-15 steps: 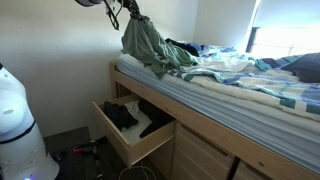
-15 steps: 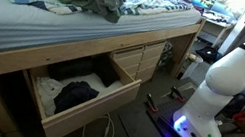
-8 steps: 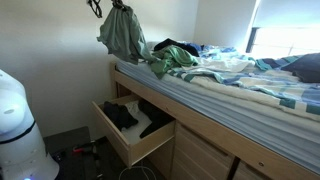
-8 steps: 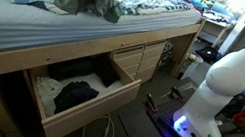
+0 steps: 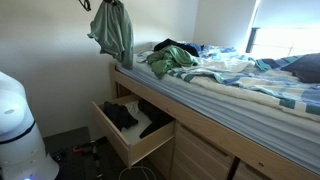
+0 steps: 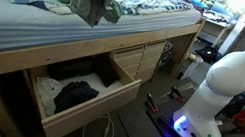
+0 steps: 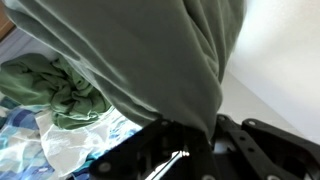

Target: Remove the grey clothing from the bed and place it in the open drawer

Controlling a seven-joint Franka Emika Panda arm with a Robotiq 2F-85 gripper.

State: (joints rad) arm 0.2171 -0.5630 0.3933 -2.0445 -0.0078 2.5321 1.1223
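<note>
Jaws clenched on grey clothing [image 5: 113,38], garment hanging at bed [image 5: 200,95] corner; drawer [image 5: 135,152] open.

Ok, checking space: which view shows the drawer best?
In an exterior view the drawer lies open toward the camera, inside visible. In an exterior view the drawer is foreshortened; the wrist view lacks it.

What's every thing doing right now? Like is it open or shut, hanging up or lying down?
grey clothing: hanging in the air from the gripper.
gripper: shut on the grey clothing.
drawer: pulled open, with dark clothes inside.
green clothing: lying crumpled on the bed.
bed: unmade, covers rumpled.
small drawers: shut.
</note>
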